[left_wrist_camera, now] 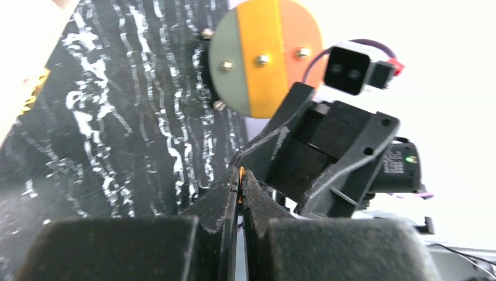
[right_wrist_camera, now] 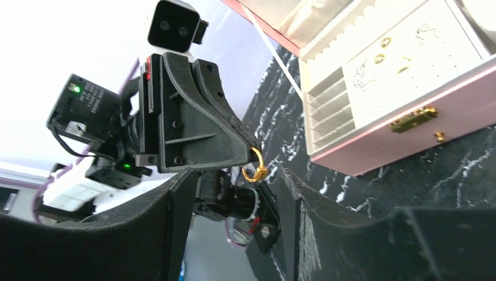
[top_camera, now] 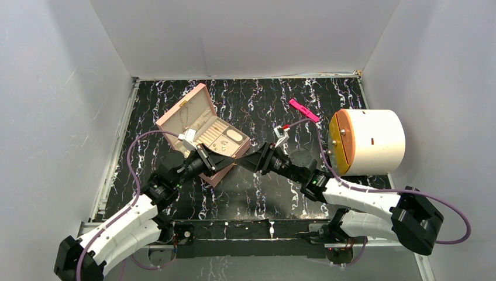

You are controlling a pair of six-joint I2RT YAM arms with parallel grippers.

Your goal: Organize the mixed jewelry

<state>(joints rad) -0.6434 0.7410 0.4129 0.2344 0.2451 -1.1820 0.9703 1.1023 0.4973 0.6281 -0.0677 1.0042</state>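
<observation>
**Black marbled table, white walls: gold ring pinched in mid-air**

White-veined black stone fills the walled enclosure. Near the open pink jewelry box, the left gripper has its fingers clenched on the ring above the table. The right gripper has its fingers spread apart either side of it.

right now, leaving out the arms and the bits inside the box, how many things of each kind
pink box: 1
pink bar: 1
white drum: 1
gold ring in the left claw: 1
total: 4
</observation>
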